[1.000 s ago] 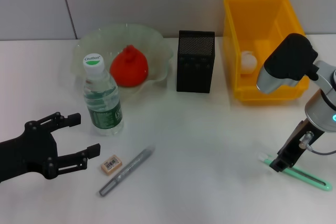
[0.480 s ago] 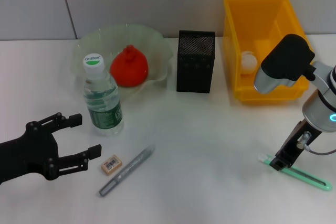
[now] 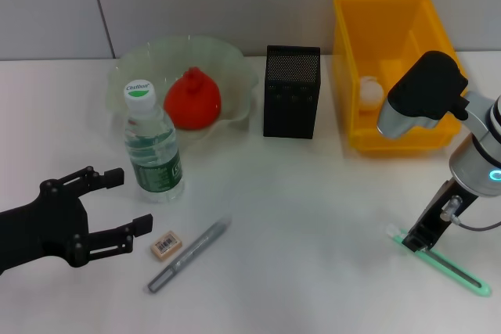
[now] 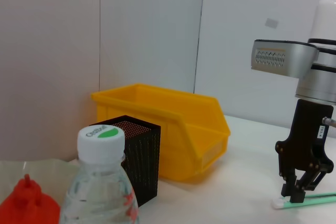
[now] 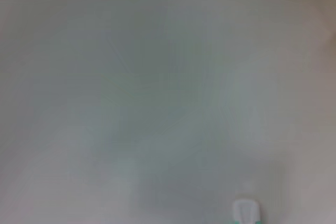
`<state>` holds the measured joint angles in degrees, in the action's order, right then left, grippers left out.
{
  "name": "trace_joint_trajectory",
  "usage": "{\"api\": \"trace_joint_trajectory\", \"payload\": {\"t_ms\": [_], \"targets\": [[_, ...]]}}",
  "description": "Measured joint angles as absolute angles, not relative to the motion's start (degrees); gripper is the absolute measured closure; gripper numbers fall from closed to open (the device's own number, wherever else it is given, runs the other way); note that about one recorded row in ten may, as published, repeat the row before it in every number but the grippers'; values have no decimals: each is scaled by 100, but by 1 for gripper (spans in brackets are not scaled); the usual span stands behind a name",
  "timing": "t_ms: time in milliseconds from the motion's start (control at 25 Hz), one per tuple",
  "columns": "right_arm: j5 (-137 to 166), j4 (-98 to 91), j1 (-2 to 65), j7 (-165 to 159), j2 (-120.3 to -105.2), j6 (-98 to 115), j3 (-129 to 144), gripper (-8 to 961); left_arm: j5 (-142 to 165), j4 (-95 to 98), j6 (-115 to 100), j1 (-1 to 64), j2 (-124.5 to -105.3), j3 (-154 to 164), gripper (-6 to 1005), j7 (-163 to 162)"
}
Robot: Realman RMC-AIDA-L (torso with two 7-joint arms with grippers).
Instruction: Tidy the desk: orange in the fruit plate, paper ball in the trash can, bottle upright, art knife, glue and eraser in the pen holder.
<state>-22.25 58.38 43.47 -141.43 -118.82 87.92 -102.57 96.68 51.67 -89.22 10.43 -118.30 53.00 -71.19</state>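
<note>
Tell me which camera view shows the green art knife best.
The head view: the whole art knife lies on the table under the right pincer. The left wrist view shows only its white-tipped end beneath that pincer; the right wrist view catches just the white tip.

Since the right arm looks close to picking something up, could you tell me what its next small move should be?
Probably shut the jaws and lift. The right gripper is down at the white-tipped end of the green knife, which lies flat on the table, and the black pen holder is where it belongs.
</note>
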Motion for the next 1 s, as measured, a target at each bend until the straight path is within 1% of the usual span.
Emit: {"api": "trace_joint_trajectory", "payload": {"t_ms": [240, 1000], "targets": [[-2226, 5792, 4367, -14154, -11874, 8783, -10257, 817, 9668, 5163, -8922, 1068, -11830, 5299, 136, -7119], [-2222, 5784, 4390, -14168, -11874, 8796, -10257, 833, 9668, 5159, -8912, 1099, -11830, 5300, 136, -7119]]}}
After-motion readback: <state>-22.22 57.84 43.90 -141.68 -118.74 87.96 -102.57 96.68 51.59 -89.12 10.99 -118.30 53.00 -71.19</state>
